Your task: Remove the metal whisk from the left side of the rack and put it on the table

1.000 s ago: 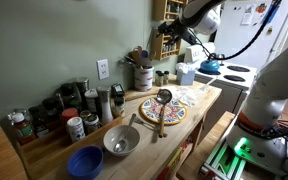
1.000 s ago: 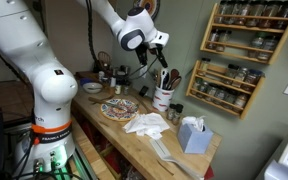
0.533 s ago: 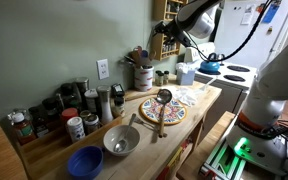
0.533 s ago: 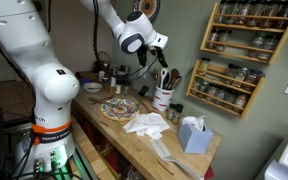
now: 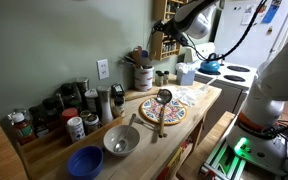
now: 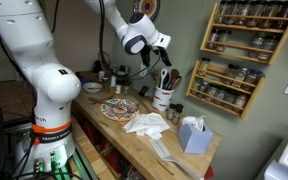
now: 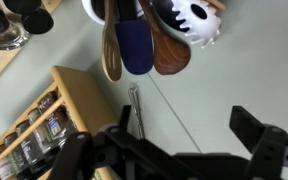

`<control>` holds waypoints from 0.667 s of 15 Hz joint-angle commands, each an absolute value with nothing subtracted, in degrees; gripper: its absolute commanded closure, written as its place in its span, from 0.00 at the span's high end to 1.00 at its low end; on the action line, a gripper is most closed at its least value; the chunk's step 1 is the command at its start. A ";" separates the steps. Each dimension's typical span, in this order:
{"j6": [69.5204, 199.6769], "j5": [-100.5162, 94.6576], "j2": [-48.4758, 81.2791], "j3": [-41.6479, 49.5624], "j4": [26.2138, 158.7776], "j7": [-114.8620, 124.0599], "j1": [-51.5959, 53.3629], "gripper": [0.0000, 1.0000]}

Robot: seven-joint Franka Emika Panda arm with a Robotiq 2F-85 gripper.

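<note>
Gripper [image 7: 169, 150] is wide open, holding nothing, up above the long pale wooden butcher-block table [image 5: 179, 128]. Wrist view: thin metal whisk [image 7: 135, 108] at 11 o'clock from it, just beside the small brown wooden jar rack [image 7: 29, 135], which is at 9 o'clock.

Slim metal whisk [image 7: 134, 105] hangs beside wooden jar rack [image 7: 81, 93]; pale table [image 5: 149, 143] below.

Brown rack [image 6: 246, 30]; blue bowl [image 5: 84, 161].
</note>
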State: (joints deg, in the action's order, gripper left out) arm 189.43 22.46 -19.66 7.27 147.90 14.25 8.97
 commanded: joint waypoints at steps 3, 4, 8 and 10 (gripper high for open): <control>197.17 23.02 -11.11 15.51 142.11 19.57 17.93 1.00; 198.02 22.34 -10.03 17.23 141.08 21.31 19.64 1.00; 199.70 16.01 -8.08 25.73 139.04 29.11 26.51 1.00; 200.30 12.26 -7.67 29.64 139.13 33.35 29.13 1.00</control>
